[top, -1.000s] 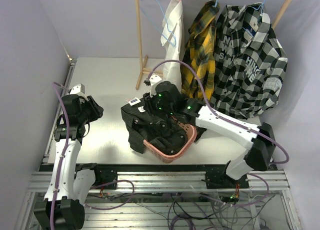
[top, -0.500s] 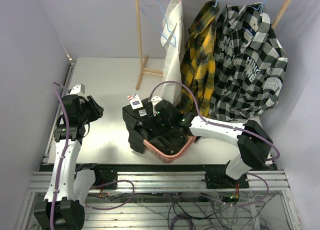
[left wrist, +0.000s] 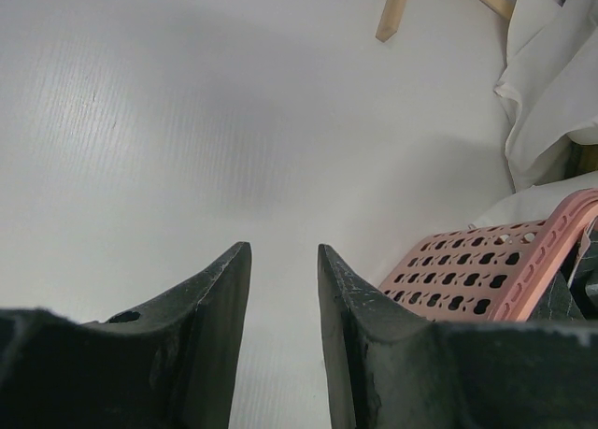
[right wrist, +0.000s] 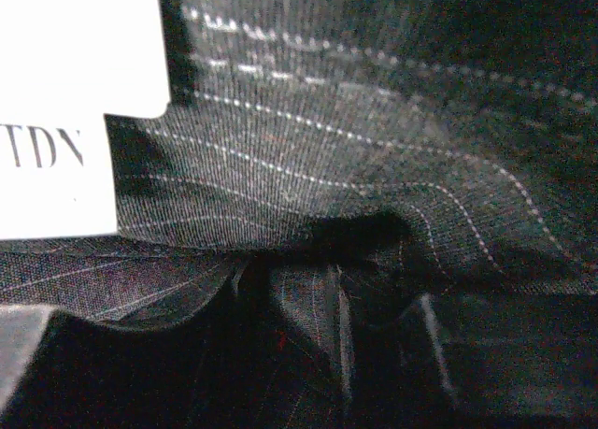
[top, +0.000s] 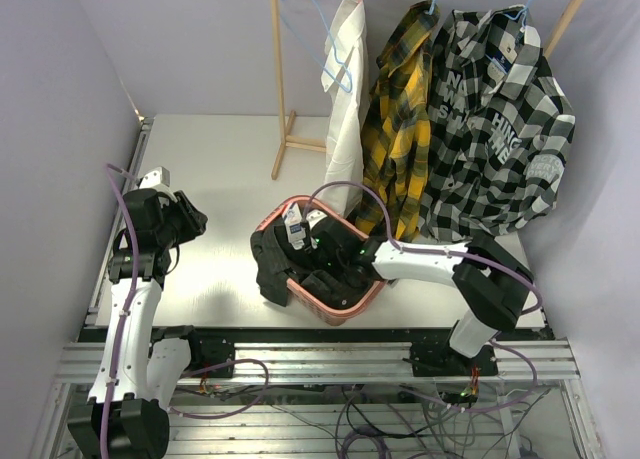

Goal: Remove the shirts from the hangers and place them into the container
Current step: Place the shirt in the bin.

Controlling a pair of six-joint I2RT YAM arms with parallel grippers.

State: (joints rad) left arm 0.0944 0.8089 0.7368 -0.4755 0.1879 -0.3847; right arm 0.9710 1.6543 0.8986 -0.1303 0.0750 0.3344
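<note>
Currently I see my right hand (top: 312,264) down in the salmon-pink laundry basket (top: 345,312), part open on the dark pinstriped shirt (right wrist: 374,167) bunched inside, my left hand (left wrist: 283,251) released, empty, over the counter (left wrist: 140,121)

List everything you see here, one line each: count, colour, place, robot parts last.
basket: one, salmon pink, mid-table near the front
dark shirt: one, dark pinstriped, in the basket, spilling over its left rim
label: one, white, on the dark shirt
white shirt: one, white, hanging on the rack
plaid shirt: one, yellow and black, hanging right of the white shirt
checked shirt: one, black and white, hanging at far right
empty hanger: one, light blue, on the rack left of the white shirt
rack: one, pale wood, at the table's back
table: one, white, under everything
left gripper: one, black, open over bare table
right gripper: one, black, buried in the dark shirt
</note>
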